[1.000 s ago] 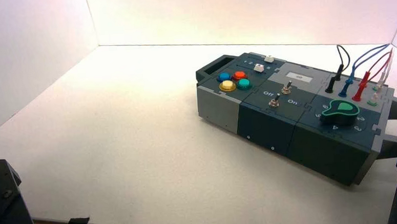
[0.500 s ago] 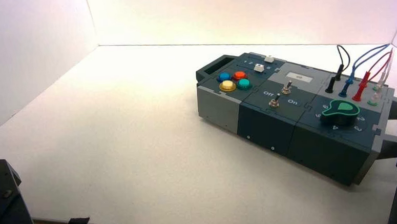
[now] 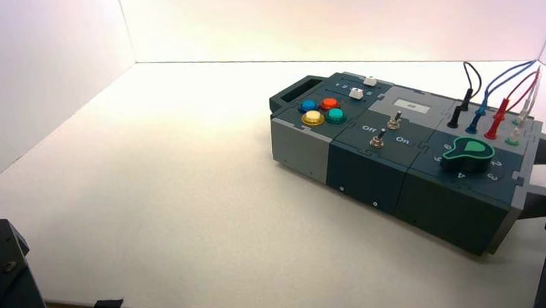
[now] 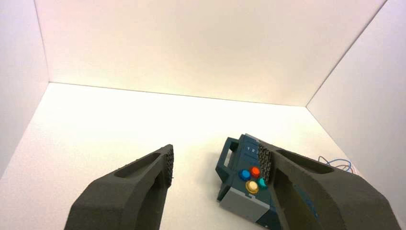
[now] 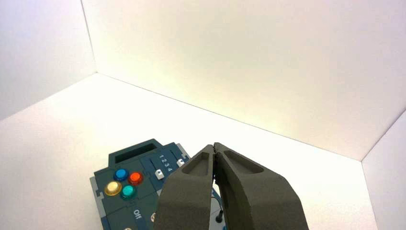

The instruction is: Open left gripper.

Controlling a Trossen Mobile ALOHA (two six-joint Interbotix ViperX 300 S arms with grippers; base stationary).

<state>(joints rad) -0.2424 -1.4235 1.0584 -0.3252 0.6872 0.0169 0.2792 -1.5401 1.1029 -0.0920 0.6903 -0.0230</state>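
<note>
Nothing apparently moved; left gripper (image 4: 218, 165) spread above table.

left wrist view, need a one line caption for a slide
Left gripper open above the table, the box with its four coloured buttons ahead.

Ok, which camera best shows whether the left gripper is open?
The left wrist view: the left gripper fills the foreground, its two fingers wide apart with nothing between them. The high view shows only that arm's base at the corner; the right wrist view doesn't show it.
</note>
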